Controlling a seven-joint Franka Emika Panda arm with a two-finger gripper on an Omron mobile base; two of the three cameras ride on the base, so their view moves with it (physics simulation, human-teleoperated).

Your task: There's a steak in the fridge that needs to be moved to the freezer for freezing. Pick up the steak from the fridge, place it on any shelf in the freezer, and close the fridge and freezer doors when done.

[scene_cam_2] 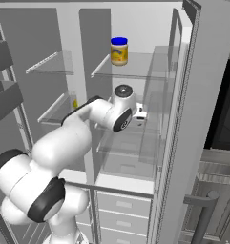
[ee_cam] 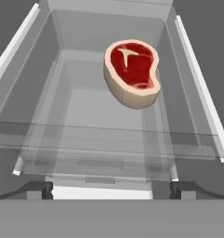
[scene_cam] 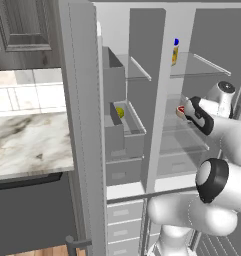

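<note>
Step in hand: reaching for the steak point(ee_cam: 132, 72) in the fridge, pick not yet made.

I am hovering my jaws over a clear glass shelf point(ee_cam: 99, 135), spread apart and holding nothing; the steak is lying flat on that shelf, ahead of my tips and off to one side. I judge the next move calls for advancing over the meat, then lowering to straddle it. The hand view is showing its marbled face; the left base view is giving just a red sliver point(scene_cam: 181, 110) beside my wrist, while the right base view is adding a yellow jar point(scene_cam_2: 119, 50) on the top shelf.
</note>
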